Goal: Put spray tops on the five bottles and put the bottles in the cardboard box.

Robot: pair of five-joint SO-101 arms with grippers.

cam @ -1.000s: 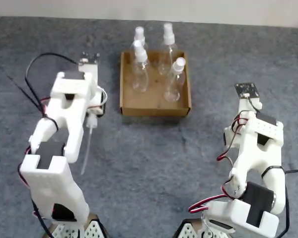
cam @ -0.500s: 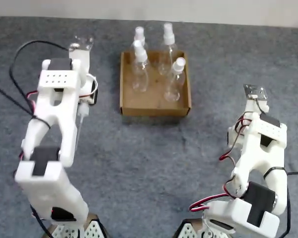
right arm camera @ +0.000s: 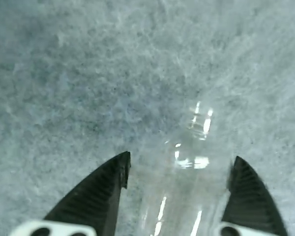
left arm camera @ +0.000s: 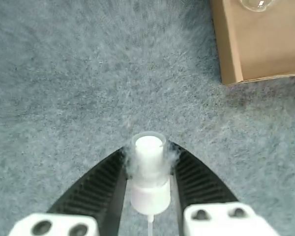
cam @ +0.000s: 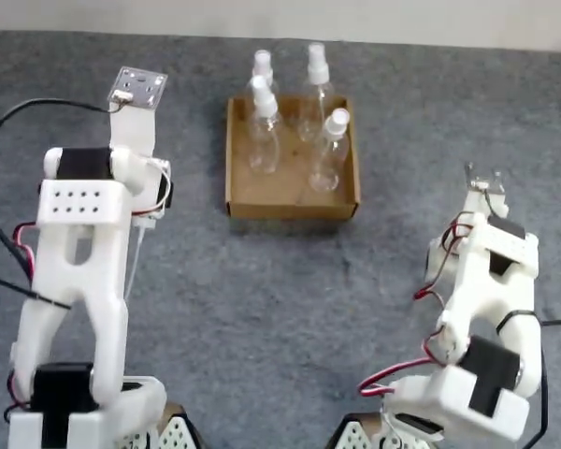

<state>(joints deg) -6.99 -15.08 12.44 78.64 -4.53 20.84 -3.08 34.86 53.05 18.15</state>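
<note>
Left hand (left arm camera: 148, 153) pinches the spray top (left arm camera: 148, 174), right hand (right arm camera: 182, 160) closes around the bare bottle (right arm camera: 184, 191) — tilt either and your dip tube (cam: 135, 256) misses the neck.

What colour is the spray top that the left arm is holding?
White. The spray top shows best in the left wrist view.

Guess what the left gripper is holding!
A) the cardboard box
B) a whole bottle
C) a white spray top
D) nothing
C: in the left wrist view, the left gripper is shut on a white spray top, with its thin tube pointing back towards the arm.
</note>
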